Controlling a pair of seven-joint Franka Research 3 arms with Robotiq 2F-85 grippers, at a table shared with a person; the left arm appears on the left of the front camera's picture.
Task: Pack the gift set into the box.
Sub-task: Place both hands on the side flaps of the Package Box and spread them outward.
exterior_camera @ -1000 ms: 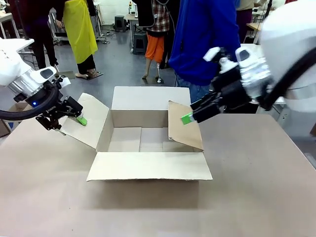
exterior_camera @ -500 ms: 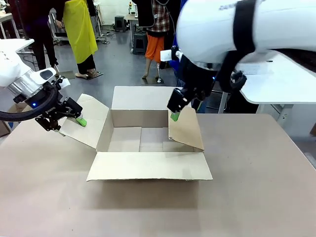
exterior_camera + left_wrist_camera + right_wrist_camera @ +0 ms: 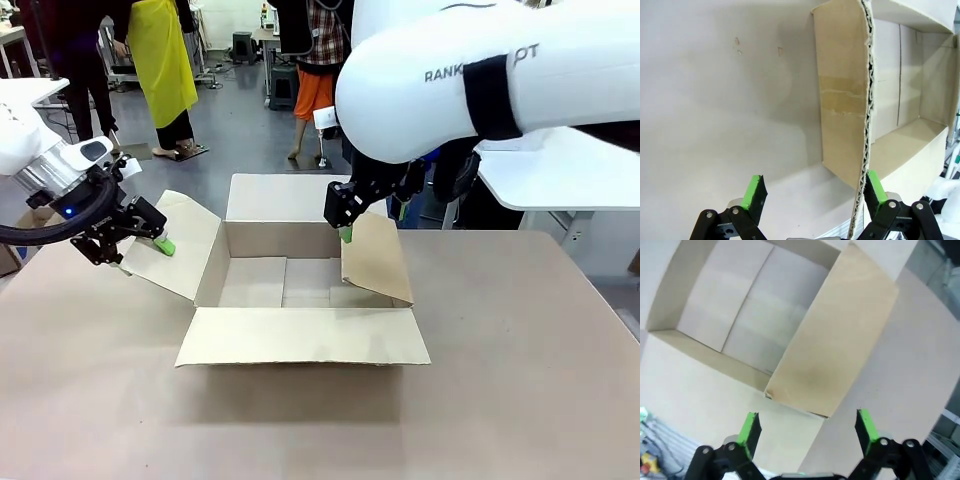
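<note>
Hovering end effectors at the open box's side flaps.
Left end effector (image 3: 155, 238), at the box's (image 3: 300, 338) 9 o'clock, is spread wide astride the left flap's (image 3: 178, 250) edge, which sits close by one pad. The box sits mid-surface (image 3: 520, 380). Right end effector (image 3: 345, 230), at 1 o'clock, is spread wide above the raised right flap (image 3: 378, 262), gripping nothing.
</note>
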